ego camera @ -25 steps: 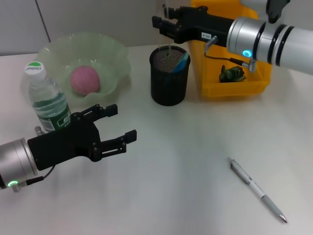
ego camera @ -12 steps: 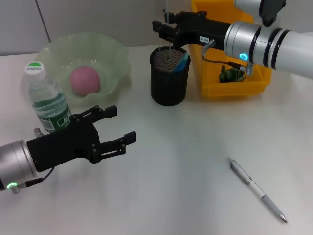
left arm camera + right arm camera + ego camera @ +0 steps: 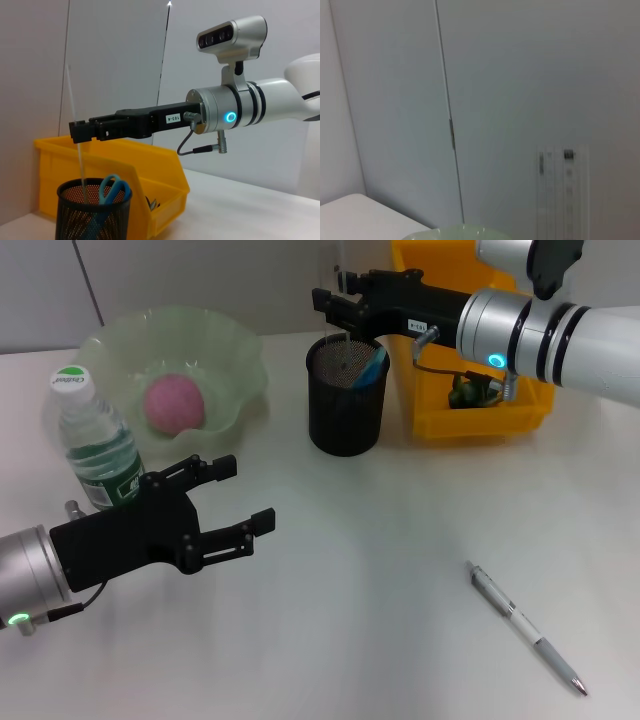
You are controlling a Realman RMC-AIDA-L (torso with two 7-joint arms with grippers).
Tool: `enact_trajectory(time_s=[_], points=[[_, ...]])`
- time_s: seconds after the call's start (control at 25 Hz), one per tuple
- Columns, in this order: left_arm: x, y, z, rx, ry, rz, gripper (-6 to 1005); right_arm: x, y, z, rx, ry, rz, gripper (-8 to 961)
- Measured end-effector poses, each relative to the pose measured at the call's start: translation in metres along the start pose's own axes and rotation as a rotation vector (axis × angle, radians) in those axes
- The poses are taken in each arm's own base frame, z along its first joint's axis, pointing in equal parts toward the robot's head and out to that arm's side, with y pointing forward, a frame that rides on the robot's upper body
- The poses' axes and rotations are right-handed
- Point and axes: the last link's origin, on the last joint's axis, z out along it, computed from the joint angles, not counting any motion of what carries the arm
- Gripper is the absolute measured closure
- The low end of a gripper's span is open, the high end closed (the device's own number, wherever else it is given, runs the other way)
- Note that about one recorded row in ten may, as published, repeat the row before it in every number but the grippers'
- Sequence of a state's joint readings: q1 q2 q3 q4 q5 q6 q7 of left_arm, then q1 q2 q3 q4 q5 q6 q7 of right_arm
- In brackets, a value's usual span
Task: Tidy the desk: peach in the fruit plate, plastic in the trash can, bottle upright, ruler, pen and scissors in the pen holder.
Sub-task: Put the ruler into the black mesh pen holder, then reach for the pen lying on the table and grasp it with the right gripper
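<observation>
Step in hand, by judgement: clear ruler [image 3: 75, 145] going into the mesh pen holder [image 3: 345, 395]. Right gripper [image 3: 335, 308] poised above the holder's rim, fingers closed on the ruler's upper part; ruler upright, lower end already inside the holder beside the blue-handled scissors [image 3: 114, 189]. Ruler also visible close up in the right wrist view [image 3: 562, 192], markings faint. Next move, by judgement: lower a little further, then release so the ruler leans against the mesh wall without tipping out; a straight lift clear of the rim after that. Left gripper [image 3: 235, 502] idle low over the desk [image 3: 380, 580] just beside the bottle [image 3: 92, 445], fingers wide apart, holding nothing and touching nothing. Bottle upright, cap on. Peach [image 3: 173, 403] resting in the green fruit plate [image 3: 235, 350]. Yellow bin [image 3: 480, 415] to the right of the holder, something small and green inside, presumably the plastic scrap, though not clear enough to confirm. Pen [image 3: 525, 628] lying flat on the desk near the front on the right side, well apart from the holder and from both grippers. Remaining work, by judgement: ruler release, then the pen. Risk noted: thin clear ruler liable to catch on the scissor handles on descent.
</observation>
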State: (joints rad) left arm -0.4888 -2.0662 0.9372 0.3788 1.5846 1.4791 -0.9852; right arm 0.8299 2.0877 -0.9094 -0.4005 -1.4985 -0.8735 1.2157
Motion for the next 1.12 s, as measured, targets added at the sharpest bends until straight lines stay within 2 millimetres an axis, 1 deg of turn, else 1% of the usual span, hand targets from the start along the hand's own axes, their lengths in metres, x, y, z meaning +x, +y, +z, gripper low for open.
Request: enact_trajectory(time_s=[0.32, 0.44, 0.64, 0.88, 0.96, 1.12], points=[[0.000, -0.001, -0.002, 0.003, -0.001, 0.006, 139, 0.000, 0.000, 0.000, 0.002, -0.003, 0.006, 438], [0.000, -0.001, -0.002, 0.004, -0.001, 0.006, 139, 0.000, 0.000, -0.001, 0.002, -0.009, 0.013, 313], [-0.001, -0.001, -0.002, 0.006, -0.002, 0.012, 139, -0.002, -0.003, -0.005, 0.017, -0.045, 0.049, 308], [-0.002, -0.001, -0.002, 0.012, -0.005, 0.013, 139, -0.006, -0.006, -0.021, 0.007, -0.167, 0.127, 302], [-0.002, -0.001, -0.002, 0.013, -0.006, 0.013, 139, -0.009, -0.006, -0.032, -0.011, -0.230, 0.143, 300], [-0.002, -0.001, -0.002, 0.015, -0.008, 0.010, 139, -0.010, -0.005, -0.039, -0.029, -0.257, 0.147, 295]])
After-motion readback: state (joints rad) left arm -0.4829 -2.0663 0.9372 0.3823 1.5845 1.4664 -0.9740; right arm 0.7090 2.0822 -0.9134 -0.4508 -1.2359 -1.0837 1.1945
